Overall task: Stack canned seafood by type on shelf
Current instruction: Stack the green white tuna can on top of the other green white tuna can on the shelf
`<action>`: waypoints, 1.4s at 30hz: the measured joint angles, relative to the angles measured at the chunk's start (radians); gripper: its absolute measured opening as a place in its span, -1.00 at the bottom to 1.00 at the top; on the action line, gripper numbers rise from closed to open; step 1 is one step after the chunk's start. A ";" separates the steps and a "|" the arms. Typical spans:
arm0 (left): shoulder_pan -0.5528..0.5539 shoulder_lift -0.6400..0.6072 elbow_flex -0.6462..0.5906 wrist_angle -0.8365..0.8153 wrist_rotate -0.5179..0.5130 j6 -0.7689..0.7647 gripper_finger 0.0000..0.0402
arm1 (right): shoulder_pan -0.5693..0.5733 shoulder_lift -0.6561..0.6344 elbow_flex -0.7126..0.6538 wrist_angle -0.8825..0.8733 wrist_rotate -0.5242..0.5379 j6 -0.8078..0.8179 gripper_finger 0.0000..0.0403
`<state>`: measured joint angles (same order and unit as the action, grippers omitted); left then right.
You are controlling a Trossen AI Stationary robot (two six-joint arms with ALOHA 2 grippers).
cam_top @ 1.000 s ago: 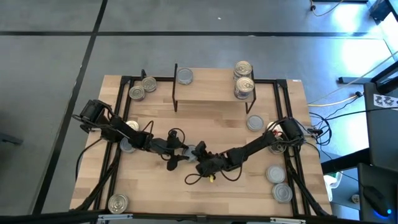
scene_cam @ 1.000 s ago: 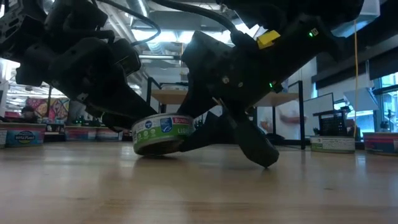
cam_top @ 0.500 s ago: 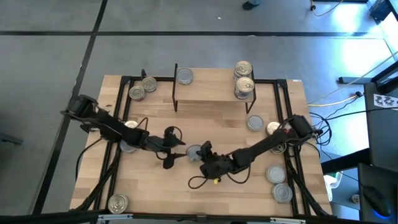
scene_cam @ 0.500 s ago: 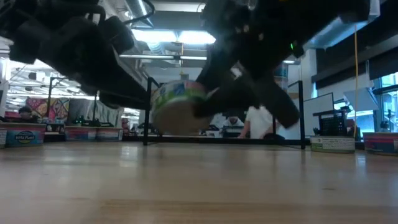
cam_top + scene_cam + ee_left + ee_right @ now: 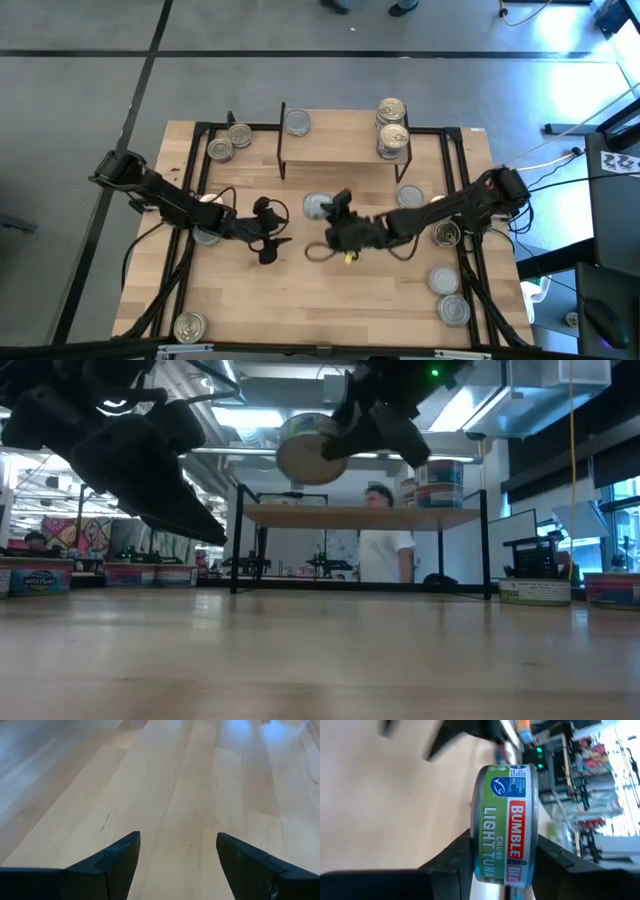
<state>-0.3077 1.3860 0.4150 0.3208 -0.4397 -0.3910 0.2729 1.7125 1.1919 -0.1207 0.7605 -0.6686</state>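
My right gripper [image 5: 333, 212] is shut on a tin of canned seafood [image 5: 317, 207] with a green label [image 5: 506, 820]. It holds the tin in the air before the shelf [image 5: 340, 150], higher than the shelf board [image 5: 360, 517] in the low view. On the shelf stand one silver-topped tin [image 5: 297, 122] at the left and two piles at the right, the front one a stack of two [image 5: 392, 125]. My left gripper [image 5: 278, 232] hangs open over bare table left of the held tin, nothing between its fingers [image 5: 120, 857]. My right gripper pinches the tin between its two fingers, one finger on each flat end [image 5: 476, 845], so the label band faces the wrist camera. The fingers come from the table's right, slanting a little downward. The tin is lifted clear of the table and tilted [image 5: 310, 448].
Loose tins lie on the table: two at the far left [image 5: 230, 142], two by the left arm [image 5: 207, 235], one on each side of it, one at the near left corner [image 5: 190, 325], several along the right side [image 5: 443, 280]. A person [image 5: 385, 550] stands beyond the shelf.
My right gripper has risen with the tin from the table top to above shelf height and gone toward the far edge; the tin, tilted at the table top before, is still tilted. My left gripper has drawn back from the tin toward the table's left and risen a little.
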 joint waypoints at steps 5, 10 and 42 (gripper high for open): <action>0.000 -0.001 0.001 0.014 -0.002 0.000 0.30 | -0.103 -0.045 0.000 0.020 -0.004 -0.051 -0.30; 0.000 -0.001 0.001 0.013 -0.008 -0.028 0.30 | -0.187 -0.055 0.000 0.100 -0.011 -0.132 -0.30; 0.145 -0.002 0.001 0.011 -0.022 0.062 0.30 | -0.574 0.192 0.370 0.117 -0.366 -0.355 -0.30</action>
<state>-0.1624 1.3842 0.4164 0.3319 -0.4622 -0.3289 -0.3014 1.9049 1.5619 -0.0037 0.3944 -1.0238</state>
